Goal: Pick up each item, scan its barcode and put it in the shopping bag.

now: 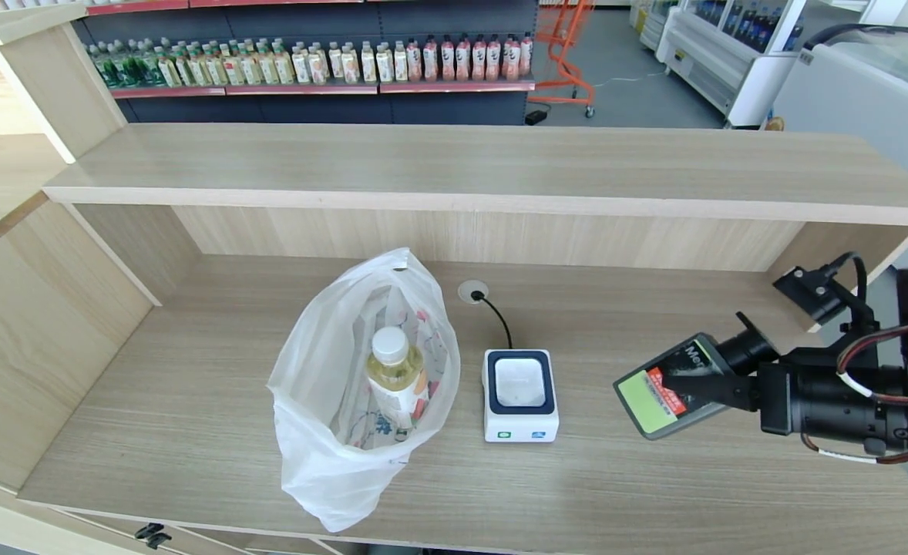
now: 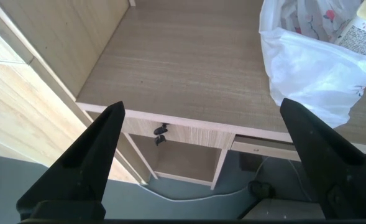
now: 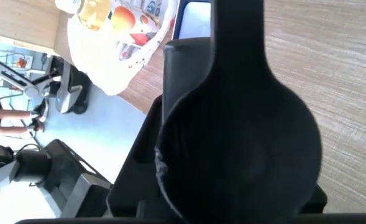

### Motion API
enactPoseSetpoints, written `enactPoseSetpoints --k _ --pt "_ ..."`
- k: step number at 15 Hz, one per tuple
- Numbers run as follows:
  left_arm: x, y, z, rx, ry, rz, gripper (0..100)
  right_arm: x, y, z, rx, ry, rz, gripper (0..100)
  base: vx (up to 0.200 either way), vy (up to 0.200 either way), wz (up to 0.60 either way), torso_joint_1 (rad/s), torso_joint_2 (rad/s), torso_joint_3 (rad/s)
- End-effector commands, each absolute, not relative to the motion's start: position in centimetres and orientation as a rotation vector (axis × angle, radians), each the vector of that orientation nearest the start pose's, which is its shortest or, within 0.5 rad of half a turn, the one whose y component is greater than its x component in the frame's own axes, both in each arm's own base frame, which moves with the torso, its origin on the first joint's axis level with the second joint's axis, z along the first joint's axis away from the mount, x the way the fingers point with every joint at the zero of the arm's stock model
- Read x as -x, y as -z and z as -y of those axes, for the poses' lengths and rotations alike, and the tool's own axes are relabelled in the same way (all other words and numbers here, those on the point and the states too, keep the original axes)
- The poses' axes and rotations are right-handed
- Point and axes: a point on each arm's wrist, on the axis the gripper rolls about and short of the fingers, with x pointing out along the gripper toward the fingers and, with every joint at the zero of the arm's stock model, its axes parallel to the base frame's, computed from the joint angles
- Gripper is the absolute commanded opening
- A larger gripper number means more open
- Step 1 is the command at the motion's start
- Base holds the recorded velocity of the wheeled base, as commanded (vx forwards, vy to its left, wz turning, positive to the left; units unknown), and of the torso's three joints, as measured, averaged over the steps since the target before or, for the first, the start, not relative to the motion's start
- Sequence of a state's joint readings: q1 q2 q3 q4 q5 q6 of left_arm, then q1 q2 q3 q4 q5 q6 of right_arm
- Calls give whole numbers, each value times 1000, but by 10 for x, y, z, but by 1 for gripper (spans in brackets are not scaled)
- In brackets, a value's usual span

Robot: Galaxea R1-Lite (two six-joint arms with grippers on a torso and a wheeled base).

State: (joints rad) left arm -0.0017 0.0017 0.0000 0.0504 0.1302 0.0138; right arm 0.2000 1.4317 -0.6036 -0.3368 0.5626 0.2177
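**Box in hand, scan to come**

The right claw (image 1: 720, 362) is clamped on a dark box (image 1: 658, 389) with a green and red label. It holds the box in the air above the table (image 1: 192, 416), well out at 3 o'clock from the scanner (image 1: 520, 395). The box is tilted, with its labelled face turned up and towards 9 o'clock. I cannot tell where its barcode sits.

The scanner lies flat at mid-table, window up, with its cable running off towards 12 o'clock. Just beside it at 9 o'clock stands the shopping bag (image 1: 323, 455), mouth open, with a bottle (image 1: 394, 374) upright inside.

The left claw (image 2: 202, 109) is empty, its fingers spread wide. It hangs out past the table's near edge, near the bag but apart from it.

By the look of it, the bottle is done and the box is between pickup and scan. The next move would be to carry the box towards 9 o'clock until it is over the scanner window, then roll the wrist so the barcode faces the glass. After that it travels on at 9 o'clock and is released over the bag's mouth, clear of the bottle cap.
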Motion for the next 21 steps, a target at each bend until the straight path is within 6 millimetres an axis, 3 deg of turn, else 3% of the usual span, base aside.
enactPoseSetpoints --k 1,8,14,21 --pt "23 -70 -3 -17 -128 -53 100 -222 -166 -67 -285 -726 -600 0 0 0 0 0 0 0" --pt "23 -70 -3 -17 -130 -53 100 -270 -135 -102 -256 -810 -567 0 0 0 0 0 0 0" --pt "23 -70 -3 -17 -128 -53 100 -284 -134 -130 -227 -856 -561 0 0 0 0 0 0 0" --pt "23 -70 -3 -17 -128 -53 100 -302 -108 -142 -117 -860 -545 0 0 0 0 0 0 0"
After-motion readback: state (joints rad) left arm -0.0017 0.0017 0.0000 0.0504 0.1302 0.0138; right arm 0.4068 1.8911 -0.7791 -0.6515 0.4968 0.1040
